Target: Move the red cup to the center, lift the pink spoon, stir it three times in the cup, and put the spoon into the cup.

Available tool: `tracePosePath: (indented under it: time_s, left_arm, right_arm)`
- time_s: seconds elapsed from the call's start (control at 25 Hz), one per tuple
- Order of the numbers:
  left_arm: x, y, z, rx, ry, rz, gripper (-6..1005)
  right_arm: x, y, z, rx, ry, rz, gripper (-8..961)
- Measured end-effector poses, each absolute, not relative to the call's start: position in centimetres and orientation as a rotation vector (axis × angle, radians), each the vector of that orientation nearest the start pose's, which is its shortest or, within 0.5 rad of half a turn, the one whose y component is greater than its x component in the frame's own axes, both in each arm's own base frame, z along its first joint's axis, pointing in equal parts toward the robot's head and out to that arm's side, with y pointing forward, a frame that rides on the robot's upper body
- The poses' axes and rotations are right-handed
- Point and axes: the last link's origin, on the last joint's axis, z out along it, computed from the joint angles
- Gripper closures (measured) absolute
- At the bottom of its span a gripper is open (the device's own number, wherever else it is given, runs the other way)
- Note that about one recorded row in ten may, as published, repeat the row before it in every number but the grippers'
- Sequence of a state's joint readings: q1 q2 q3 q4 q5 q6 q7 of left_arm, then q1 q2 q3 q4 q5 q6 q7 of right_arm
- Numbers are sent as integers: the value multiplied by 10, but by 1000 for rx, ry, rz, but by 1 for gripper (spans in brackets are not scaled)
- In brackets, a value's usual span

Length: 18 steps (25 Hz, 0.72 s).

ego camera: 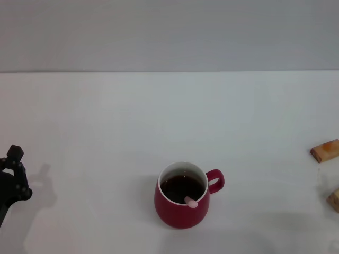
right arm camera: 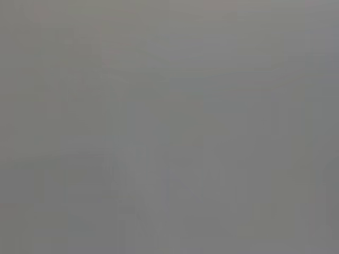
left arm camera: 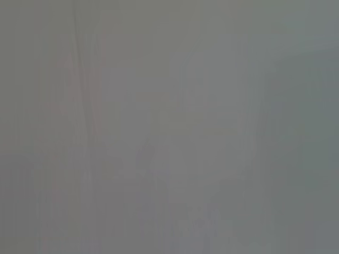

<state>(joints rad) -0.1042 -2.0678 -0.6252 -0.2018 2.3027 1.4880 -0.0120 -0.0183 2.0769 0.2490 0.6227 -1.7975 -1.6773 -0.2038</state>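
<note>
The red cup (ego camera: 182,202) stands upright on the white table, near the front and about mid-width, with its handle to the right. It holds dark liquid. The pink spoon (ego camera: 191,201) stands inside the cup; only its rounded pale-pink end shows, leaning on the near rim. My left gripper (ego camera: 12,177) is at the far left edge of the head view, well apart from the cup. My right gripper is out of view. Both wrist views show only flat grey, with no objects.
Two tan-orange pieces lie at the right edge of the table, one (ego camera: 324,151) farther back and one (ego camera: 334,200) nearer. The white table (ego camera: 159,116) ends at a grey wall behind.
</note>
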Motion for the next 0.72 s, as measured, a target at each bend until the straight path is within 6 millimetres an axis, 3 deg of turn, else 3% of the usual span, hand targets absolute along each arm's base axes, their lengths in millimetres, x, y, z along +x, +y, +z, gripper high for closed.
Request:
tracePosePath:
  time_s: [0.32, 0.72]
  left_arm:
    - [-357, 205, -19, -1630, -389, -659, 1001]
    - [-359, 200, -18, -1619, -400, -651, 1001]
  right_arm:
    - [317, 158, -34, -1256, 597, 842, 238]
    - [316, 158, -33, -1258, 594, 862, 237]
